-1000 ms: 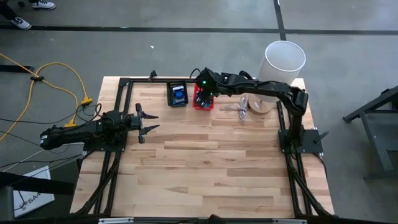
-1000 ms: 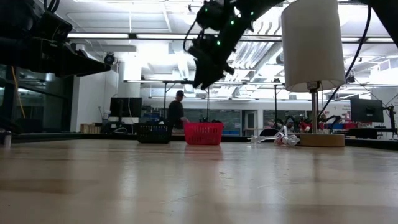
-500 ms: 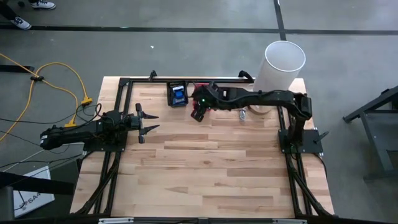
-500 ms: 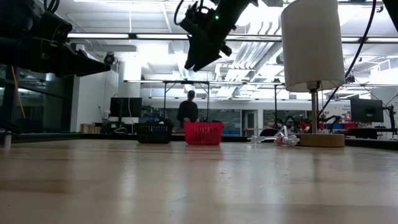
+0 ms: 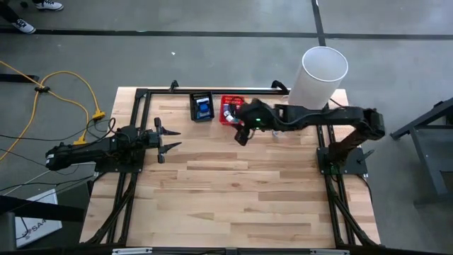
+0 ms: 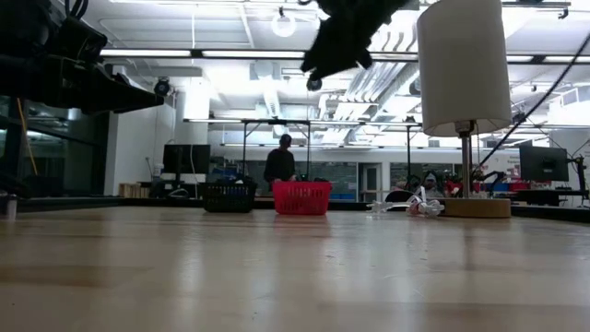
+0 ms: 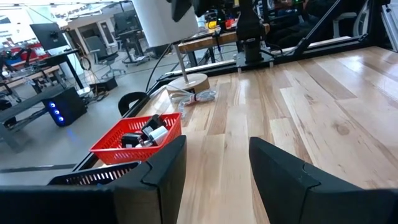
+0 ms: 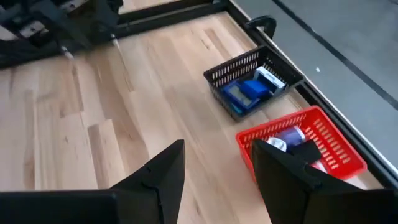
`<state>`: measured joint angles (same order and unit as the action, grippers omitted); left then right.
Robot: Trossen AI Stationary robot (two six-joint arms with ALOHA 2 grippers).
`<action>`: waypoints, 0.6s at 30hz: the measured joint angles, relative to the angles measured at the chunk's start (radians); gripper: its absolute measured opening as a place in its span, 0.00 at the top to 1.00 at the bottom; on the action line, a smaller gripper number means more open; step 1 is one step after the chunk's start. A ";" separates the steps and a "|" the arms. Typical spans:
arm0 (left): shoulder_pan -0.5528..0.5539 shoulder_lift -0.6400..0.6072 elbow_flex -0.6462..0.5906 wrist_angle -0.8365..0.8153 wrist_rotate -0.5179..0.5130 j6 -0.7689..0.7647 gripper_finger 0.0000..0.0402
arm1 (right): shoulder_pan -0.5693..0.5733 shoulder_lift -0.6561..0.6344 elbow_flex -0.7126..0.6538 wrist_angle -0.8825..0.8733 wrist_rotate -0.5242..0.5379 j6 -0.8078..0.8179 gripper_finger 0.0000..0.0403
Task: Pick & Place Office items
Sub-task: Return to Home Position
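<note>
Right gripper hangs beside red basket, fingers wide, empty: office items lie inside, so nothing to carry. Left gripper parked clear, fingers apart.

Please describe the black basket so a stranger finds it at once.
Find the tall white cylinder at the table's far edge. Of two mesh baskets along that edge, the black basket is farther from it and holds blue pieces; its neighbour is the red basket.
</note>
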<state>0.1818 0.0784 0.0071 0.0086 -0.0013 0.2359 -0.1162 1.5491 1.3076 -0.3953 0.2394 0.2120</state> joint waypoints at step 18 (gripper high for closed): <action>0.000 0.004 0.000 0.000 0.000 0.000 0.58 | -0.093 -0.695 -0.783 0.397 -0.003 0.038 0.57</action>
<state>0.1818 0.0822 0.0071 0.0086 -0.0017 0.2358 -0.2095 0.8544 0.5243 0.0020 0.2367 0.2499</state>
